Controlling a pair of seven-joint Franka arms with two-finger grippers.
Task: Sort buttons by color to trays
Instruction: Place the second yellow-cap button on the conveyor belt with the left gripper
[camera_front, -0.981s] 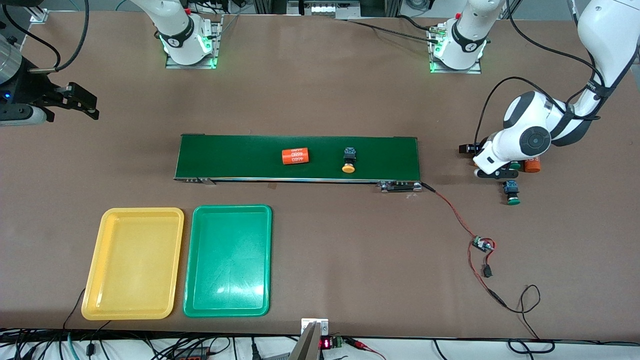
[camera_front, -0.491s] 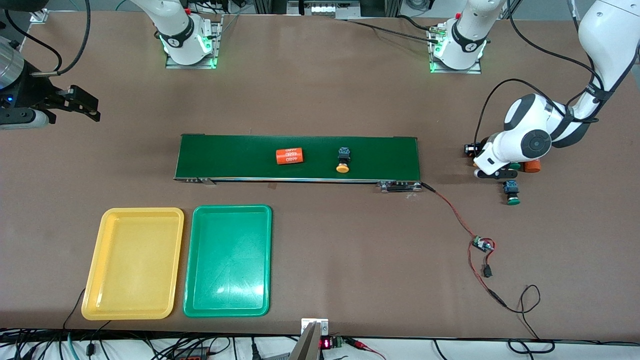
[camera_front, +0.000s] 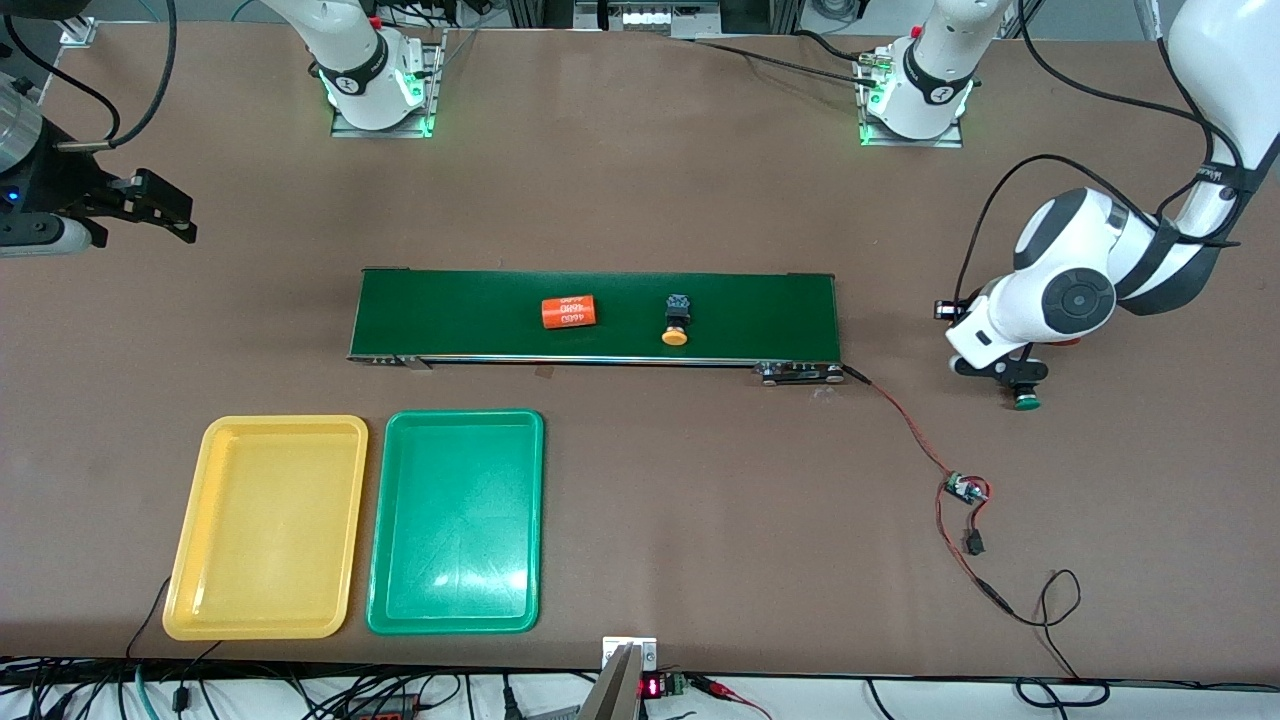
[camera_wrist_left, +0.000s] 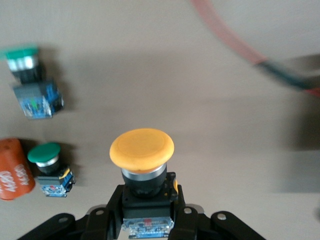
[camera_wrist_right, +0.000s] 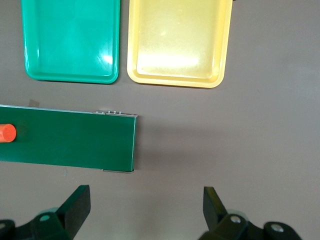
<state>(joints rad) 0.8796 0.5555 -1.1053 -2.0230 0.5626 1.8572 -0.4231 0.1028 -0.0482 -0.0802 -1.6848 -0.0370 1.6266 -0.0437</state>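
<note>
Left gripper (camera_wrist_left: 148, 220) clamps yellow button (camera_wrist_left: 142, 150), seemingly lifted.

Belt (camera_front: 450, 315): I see an orange cylinder (camera_front: 568, 312) and a yellow button (camera_front: 676, 318) on it.
Trays: yellow tray (camera_front: 266, 527) and green tray (camera_front: 455, 520) hold nothing.
Red cable (camera_front: 915, 432): trails across the table near the belt's end.

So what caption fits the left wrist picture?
Left gripper jaws shut on a yellow button, above two green buttons.
</note>
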